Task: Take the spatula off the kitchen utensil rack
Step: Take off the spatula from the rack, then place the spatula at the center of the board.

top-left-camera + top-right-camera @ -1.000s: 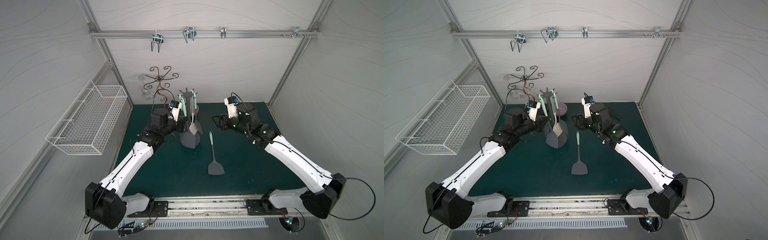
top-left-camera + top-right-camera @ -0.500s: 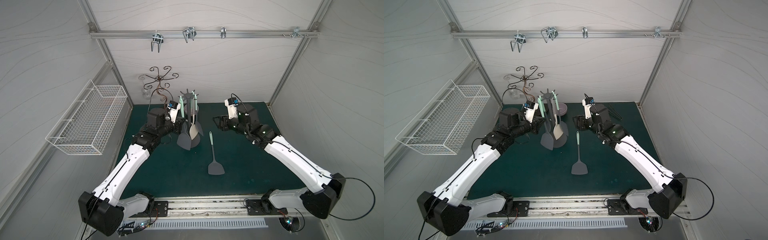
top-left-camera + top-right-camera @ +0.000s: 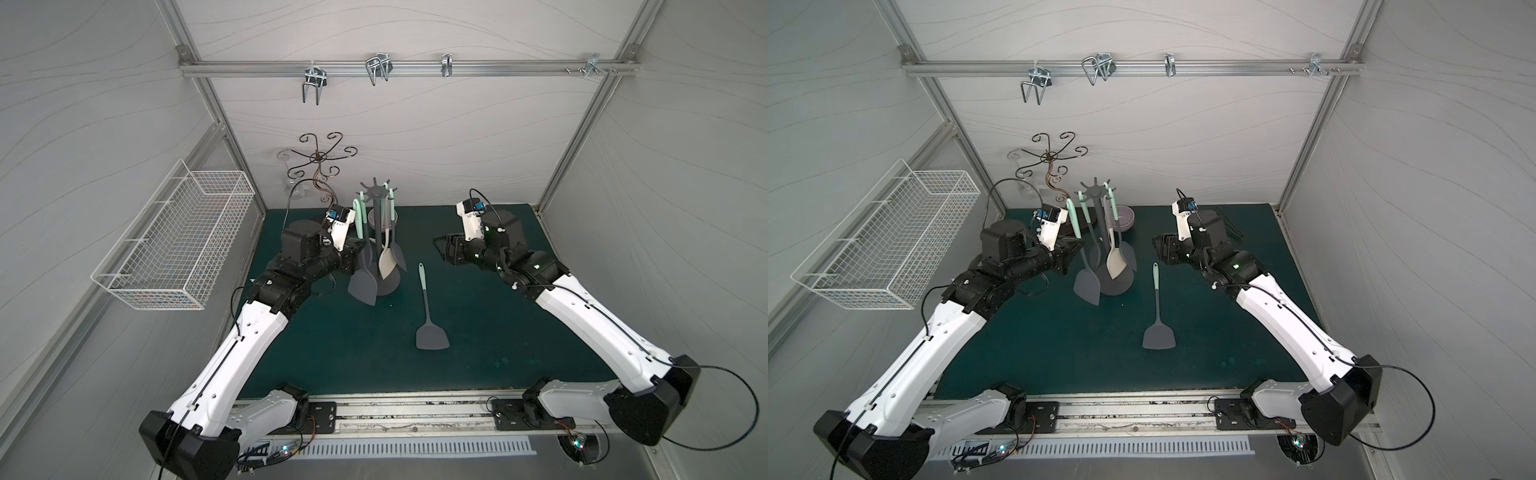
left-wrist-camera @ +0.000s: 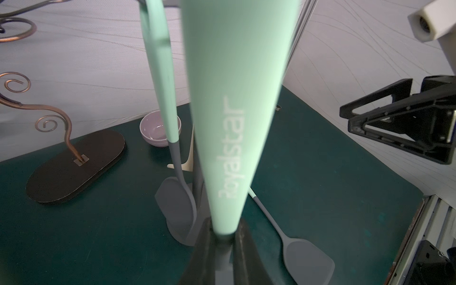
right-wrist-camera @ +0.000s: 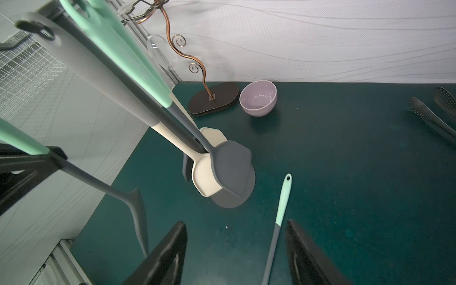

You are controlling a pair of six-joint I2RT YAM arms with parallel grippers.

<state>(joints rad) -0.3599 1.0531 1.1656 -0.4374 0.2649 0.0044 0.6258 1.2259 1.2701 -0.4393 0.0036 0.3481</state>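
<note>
The left gripper (image 3: 353,249) pinches the mint-handled dark grey silicone spatula (image 3: 363,286), now pulled sideways, just beside the dark grey pole-and-peg kitchen utensil rack (image 3: 376,193); the right gripper (image 3: 440,246) hovers, jaws spread

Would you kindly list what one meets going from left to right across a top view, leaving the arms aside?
white wire basket → bronze scrolled stand → kitchen utensil rack → spatula lying on the mat

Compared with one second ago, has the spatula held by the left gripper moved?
Yes. The spatula has swung away from the kitchen utensil rack, toward the white wire basket.
</note>
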